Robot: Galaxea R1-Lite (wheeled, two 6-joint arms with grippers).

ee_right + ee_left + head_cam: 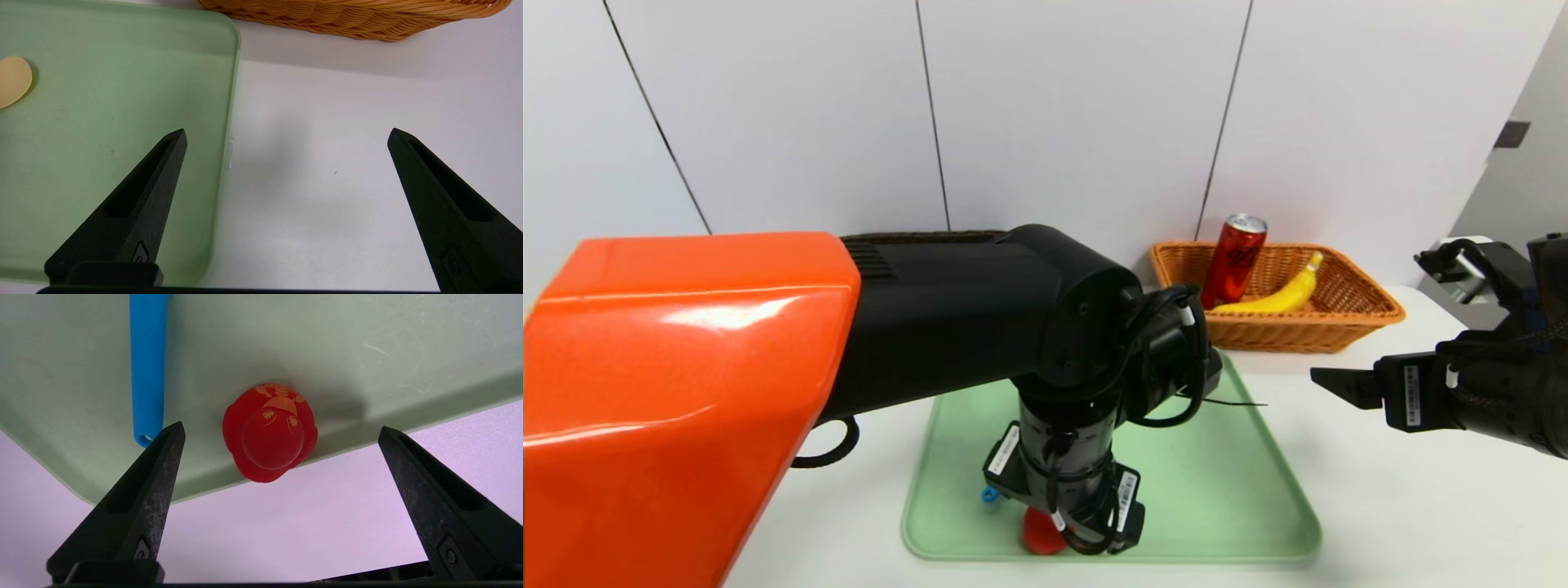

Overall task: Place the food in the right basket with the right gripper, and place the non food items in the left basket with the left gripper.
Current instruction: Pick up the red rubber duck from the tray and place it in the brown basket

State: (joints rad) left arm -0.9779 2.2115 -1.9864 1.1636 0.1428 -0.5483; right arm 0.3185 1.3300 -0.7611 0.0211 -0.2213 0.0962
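Observation:
A small red rubber duck (269,433) sits at the front edge of the green tray (1217,490). My left gripper (281,428) hangs open just above it, a fingertip on either side, not touching. Next to the duck lies the spoon's blue handle (148,367); its pale yellow bowl (12,81) shows in the right wrist view. The red can (1235,261) and the banana (1286,294) are in the orange-tan right basket (1347,318). My right gripper (287,130) is open and empty over the table right of the tray. The puzzle cube is hidden.
Only the rim of the dark left basket (923,237) shows behind my left arm, which covers much of the tray's left side. A white wall stands close behind both baskets. Bare white table (1405,506) lies right of the tray.

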